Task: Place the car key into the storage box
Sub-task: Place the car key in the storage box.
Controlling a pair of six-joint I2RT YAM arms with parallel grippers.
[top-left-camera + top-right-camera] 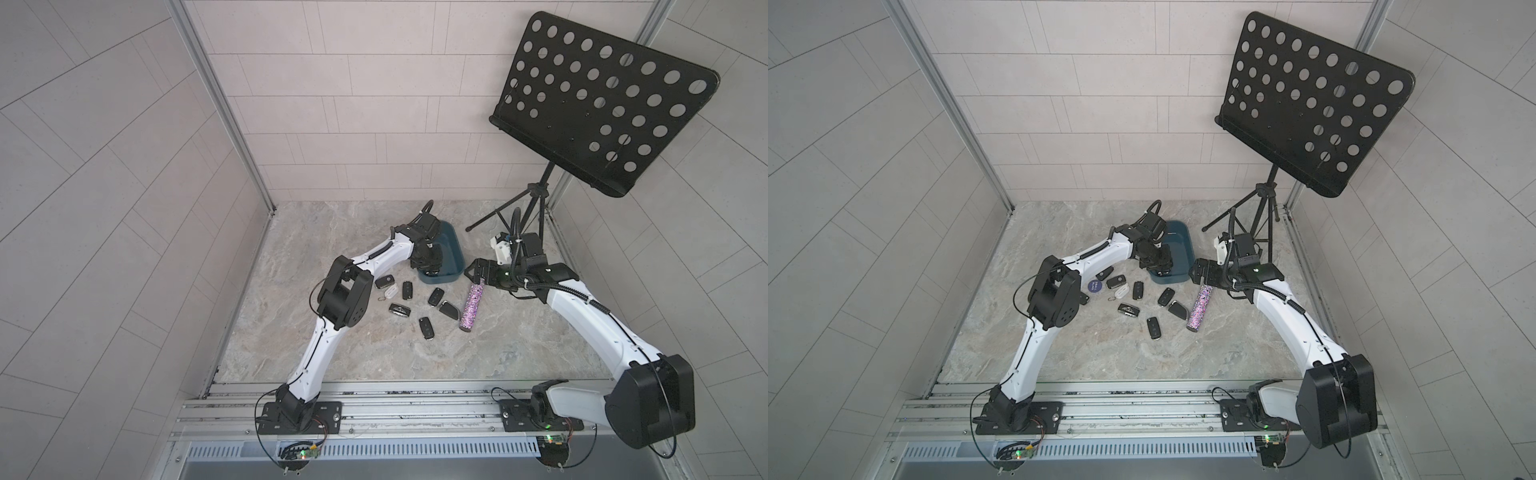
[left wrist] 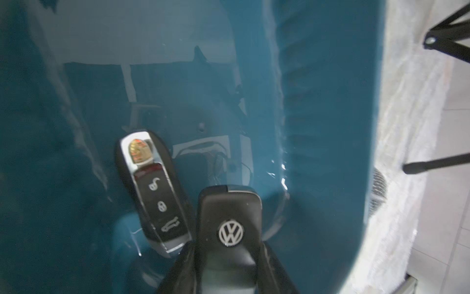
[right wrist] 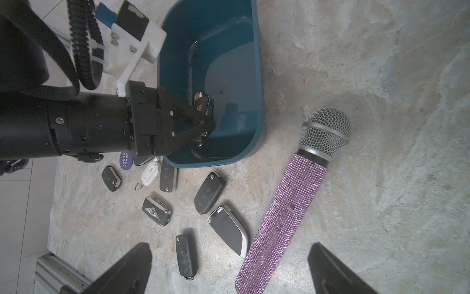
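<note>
While the left gripper is dipped down into the dark teal storage box, its jaws are clamped narrow on the tail end of a black VW key fob, logo side facing the wrist camera. So the key sits inside the box walls, at the end nearest the robot. Honestly can't tell if it's touching the box floor or hanging just above it. Right beside it, lying flat on the floor of the box, is a Porsche key fob, crest and three buttons facing up.

The right gripper is spread wide with nothing in it. It hovers just beside the box, over the head end of a purple rhinestone microphone that lies on the marble-look tabletop off the box's right front corner.

Loose on the table in front of the box:
- a Bentley key fob
- a black flip key close to the box
- a second flip key nearer the robot
- a silver-edged smart key just beside the mic handle
- a white tag on a ring
- a purple "SMALL BLIND" chip

A black perforated music stand stands in the back right corner.
</note>
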